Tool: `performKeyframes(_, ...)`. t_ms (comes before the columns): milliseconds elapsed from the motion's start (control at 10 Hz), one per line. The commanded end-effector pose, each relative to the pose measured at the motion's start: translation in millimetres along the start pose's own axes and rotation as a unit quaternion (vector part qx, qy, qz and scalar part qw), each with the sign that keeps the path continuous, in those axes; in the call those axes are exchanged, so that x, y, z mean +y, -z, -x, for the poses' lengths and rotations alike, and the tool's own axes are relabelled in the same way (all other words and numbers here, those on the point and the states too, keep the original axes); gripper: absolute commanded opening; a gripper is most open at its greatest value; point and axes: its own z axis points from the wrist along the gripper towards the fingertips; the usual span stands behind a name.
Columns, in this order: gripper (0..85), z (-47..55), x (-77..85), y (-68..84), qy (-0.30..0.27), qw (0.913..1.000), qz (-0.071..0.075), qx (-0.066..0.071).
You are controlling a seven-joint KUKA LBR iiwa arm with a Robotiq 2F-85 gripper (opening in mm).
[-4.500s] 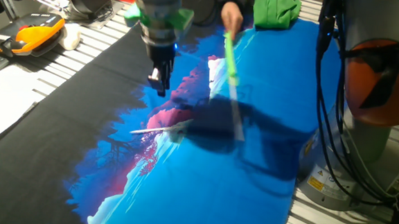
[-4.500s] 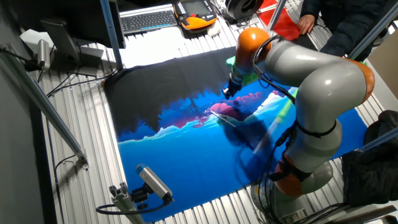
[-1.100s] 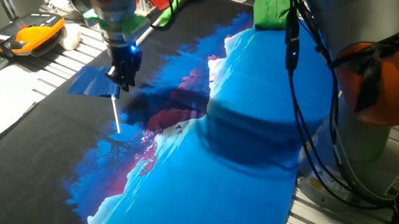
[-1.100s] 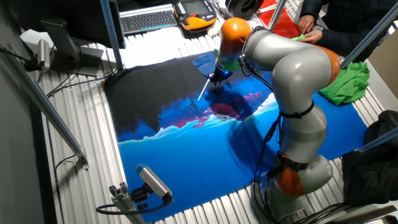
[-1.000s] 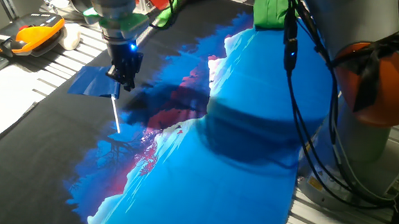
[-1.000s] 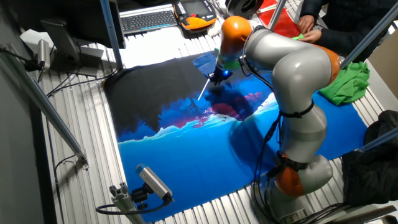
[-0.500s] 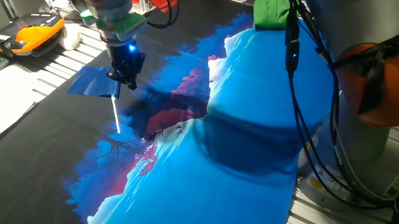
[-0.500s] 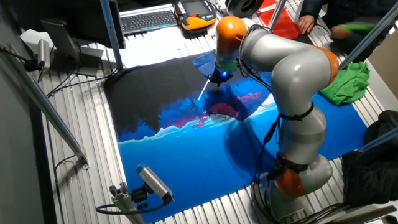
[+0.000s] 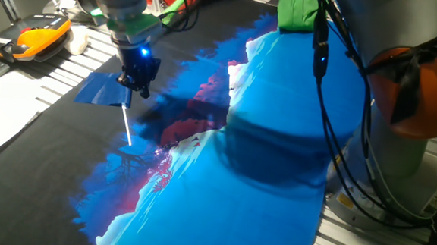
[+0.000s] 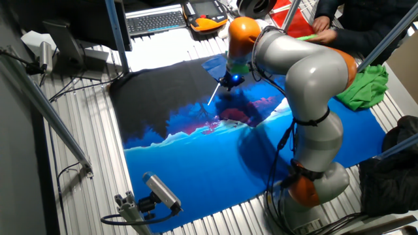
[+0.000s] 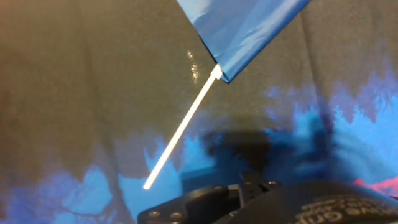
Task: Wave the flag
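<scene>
The flag (image 9: 99,91) lies flat on the black part of the printed tablecloth (image 9: 277,156), its dark blue cloth to the left and its thin white stick (image 9: 126,124) pointing toward the front. It also shows in the other fixed view (image 10: 212,64). In the hand view the blue cloth (image 11: 242,25) and stick (image 11: 183,124) lie below the hand, apart from it. My gripper (image 9: 134,91) hovers just right of the top of the stick, and it also shows in the other fixed view (image 10: 228,81). Its fingers are shut and hold nothing.
A green cloth (image 9: 301,7) lies at the far edge. An orange-black handset (image 9: 30,39) and white paper are at the left, and a keyboard (image 10: 157,21) beyond. A person (image 10: 339,19) stands at the far side. My arm's base and cables (image 9: 414,96) fill the right.
The flag has moved on the tablecloth. My gripper has shifted sideways and slightly down. The person's hand at the far side has moved.
</scene>
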Motion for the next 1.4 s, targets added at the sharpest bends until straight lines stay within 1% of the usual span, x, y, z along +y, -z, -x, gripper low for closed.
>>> performKeyframes(0,0.0,-0.2,0.3,0.0,-0.126,0.9919,0.002,-0.006)
performKeyframes(100,0.0,1.2,5.8,0.3,-0.148,0.9888,-0.009,-0.012)
performKeyframes(200,17.0,4.8,16.4,-1.0,-0.169,0.9854,-0.015,-0.016)
performKeyframes(300,17.0,9.6,27.4,-4.1,-0.187,0.982,-0.018,-0.018)
performKeyframes(400,34.0,15.3,38.6,-9.1,-0.207,0.978,-0.019,-0.02)
performKeyframes(500,34.0,18.9,43.1,-12.4,-0.213,0.9766,-0.023,-0.025)
performKeyframes(600,34.0,22.2,45.5,-15.1,-0.216,0.9758,-0.02,-0.025)
performKeyframes(700,34.0,25.3,47.2,-20.0,-0.219,0.9752,-0.02,-0.028)
performKeyframes(800,34.0,29.1,48.8,-26.6,-0.222,0.9742,-0.025,-0.036)
performKeyframes(1100,34.0,38.2,51.3,-46.6,-0.231,0.9715,-0.023,-0.048)
performKeyframes(1200,34.0,40.4,52.2,-55.8,-0.233,0.9708,-0.024,-0.053)
performKeyframes(1300,34.0,41.1,52.9,-60.9,-0.233,0.9705,-0.026,-0.056)
